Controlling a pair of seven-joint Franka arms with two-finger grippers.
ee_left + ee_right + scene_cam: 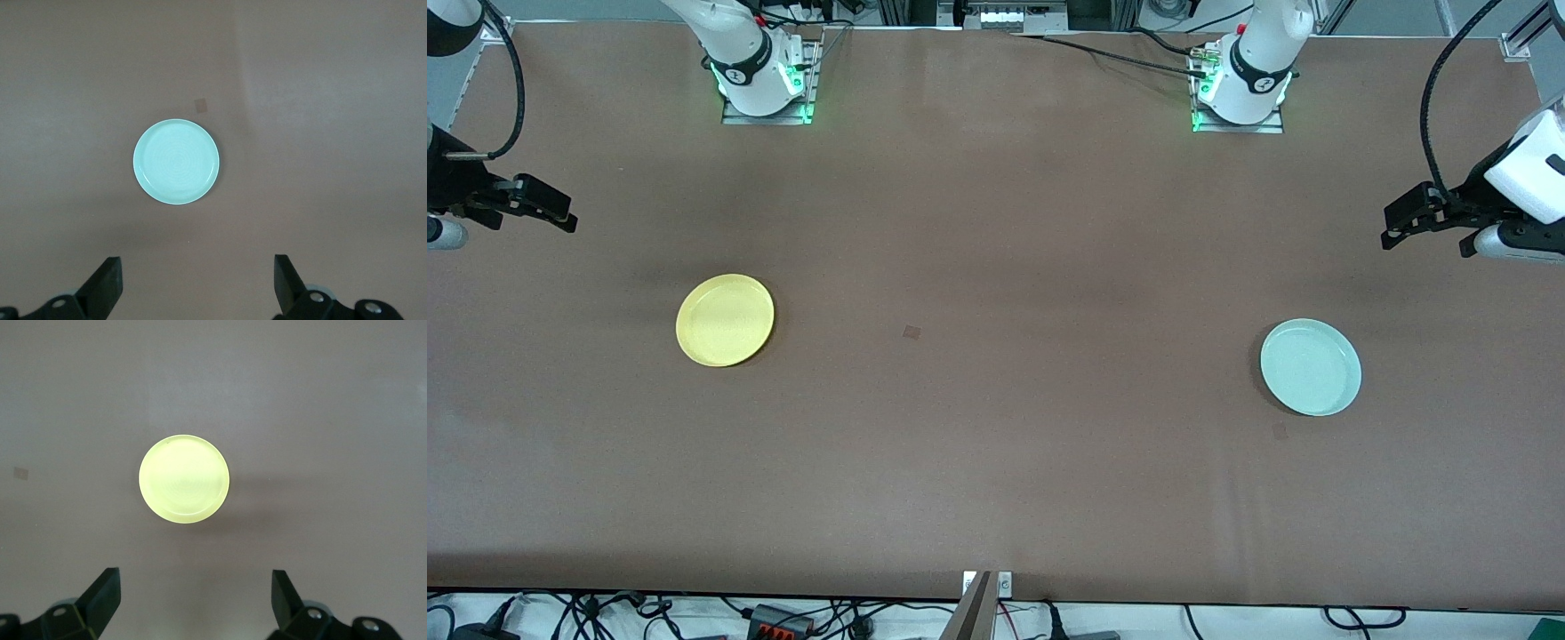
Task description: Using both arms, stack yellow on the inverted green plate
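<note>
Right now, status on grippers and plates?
Left gripper and right gripper open, high, empty. Yellow plate and green plate far apart, untouched. Nothing between.

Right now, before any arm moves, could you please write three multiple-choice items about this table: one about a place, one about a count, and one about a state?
1. Where does the yellow plate lie?
A. toward the right arm's end of the table
B. on top of the green plate
C. toward the left arm's end of the table

2. How many plates are on the table?
A. one
B. two
C. three

3. What is the state of the left hand?
A. shut on the green plate
B. open and empty
C. shut on the yellow plate

Key:
1 A, since the yellow plate lies at the right arm's end, with the right hand open above the table near it.
2 B, since only the yellow plate and the green plate are seen, lying far apart.
3 B, since its fingers stand wide apart above the green plate and hold nothing.
</note>
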